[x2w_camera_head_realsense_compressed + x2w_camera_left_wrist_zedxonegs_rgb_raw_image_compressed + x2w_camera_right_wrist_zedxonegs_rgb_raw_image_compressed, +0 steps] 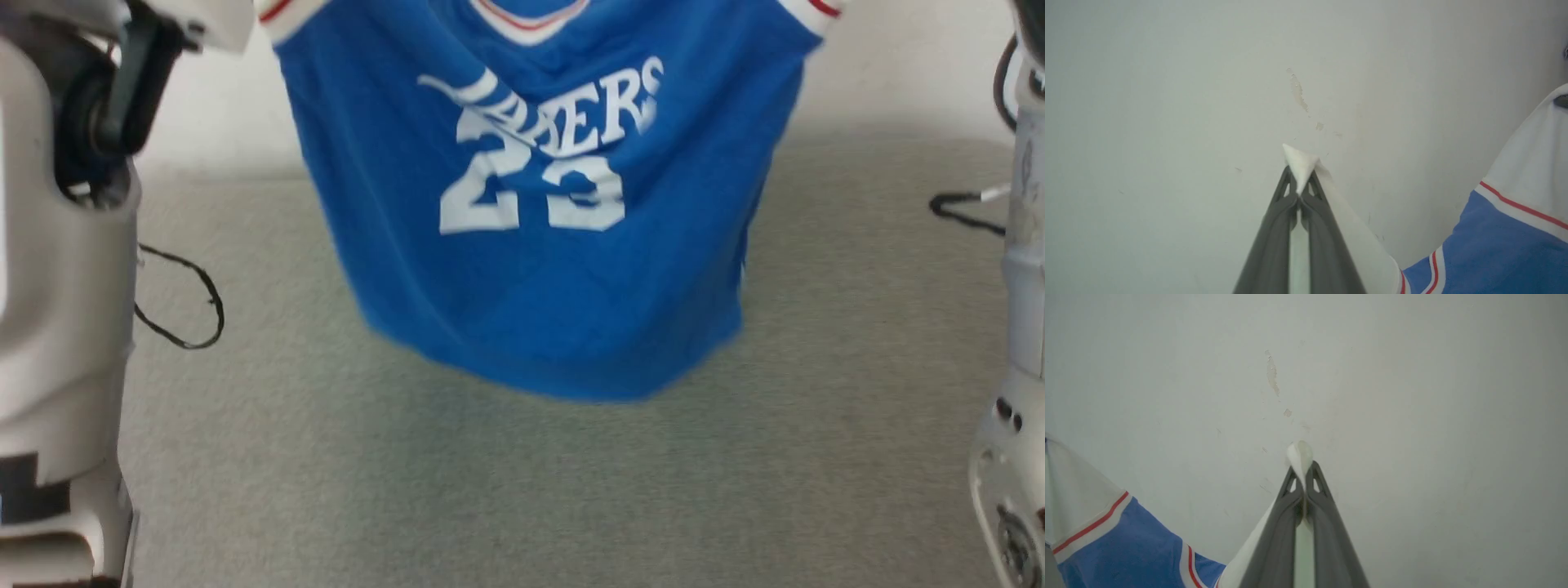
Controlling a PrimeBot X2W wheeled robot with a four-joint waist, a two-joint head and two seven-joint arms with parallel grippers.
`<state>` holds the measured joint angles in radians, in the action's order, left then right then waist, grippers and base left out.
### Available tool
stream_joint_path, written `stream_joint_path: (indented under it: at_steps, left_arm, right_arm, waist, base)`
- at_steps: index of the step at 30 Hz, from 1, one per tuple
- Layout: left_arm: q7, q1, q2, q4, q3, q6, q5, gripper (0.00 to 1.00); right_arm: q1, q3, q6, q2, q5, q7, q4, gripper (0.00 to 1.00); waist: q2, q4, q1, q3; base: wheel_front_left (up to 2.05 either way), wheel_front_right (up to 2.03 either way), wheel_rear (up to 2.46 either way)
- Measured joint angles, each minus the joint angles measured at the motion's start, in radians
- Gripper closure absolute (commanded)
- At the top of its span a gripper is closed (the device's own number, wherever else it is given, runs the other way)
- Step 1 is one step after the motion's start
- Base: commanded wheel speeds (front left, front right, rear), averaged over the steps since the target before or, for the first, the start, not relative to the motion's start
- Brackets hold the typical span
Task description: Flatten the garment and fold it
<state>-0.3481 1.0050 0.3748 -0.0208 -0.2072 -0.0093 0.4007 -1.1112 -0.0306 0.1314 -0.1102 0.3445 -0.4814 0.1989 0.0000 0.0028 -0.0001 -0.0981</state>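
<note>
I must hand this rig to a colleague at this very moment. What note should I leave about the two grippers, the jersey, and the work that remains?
Left gripper: shut on a white sleeve tip of the garment.
Right gripper: shut on the other white sleeve tip.
Garment: hangs spread between the two grippers, printed side toward the head camera, hem lowest over the grey surface. I cannot tell whether the hem touches it.
Done: it is held up and stretched open by the sleeves.
Left: lay it flat on the surface, smooth it, then fold it.
</note>
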Motion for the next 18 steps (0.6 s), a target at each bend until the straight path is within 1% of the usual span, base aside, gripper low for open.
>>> stream_joint_path:
  at_steps: [6, 11, 15, 18]
  left_arm:
    - [-0.063, 0.108, -0.007, -0.049, 0.003, 0.0, 0.027, 1.0]
    - [-0.11, 0.174, -0.008, -0.116, 0.005, 0.005, 0.034, 1.0]
    - [-0.104, 0.272, -0.004, -0.17, 0.008, 0.022, 0.016, 1.0]
    - [-0.057, 0.389, -0.004, -0.199, 0.006, 0.034, -0.025, 1.0]
  right_arm:
    - [-0.101, -0.003, 0.0, 0.0, -0.002, -0.022, 0.054, 1.0]
    - [-0.189, 0.021, 0.0, 0.012, -0.037, -0.04, 0.135, 1.0]
    - [-0.277, 0.053, 0.0, 0.029, -0.093, -0.042, 0.198, 1.0]
    - [-0.363, 0.072, 0.0, 0.038, -0.146, -0.022, 0.236, 1.0]
  waist:
    - [0.0, -0.059, 0.0, 0.04]
    - [0.0, -0.093, 0.0, 0.035]
    - [0.0, -0.111, 0.0002, -0.005]
    - [0.0, -0.122, 0.0002, -0.051]
  base:
    - [0.0, 0.0, 0.0]
    - [0.0, 0.0, 0.0]
    - [0.0, 0.0, 0.0]
    - [0.0, 0.0, 0.0]
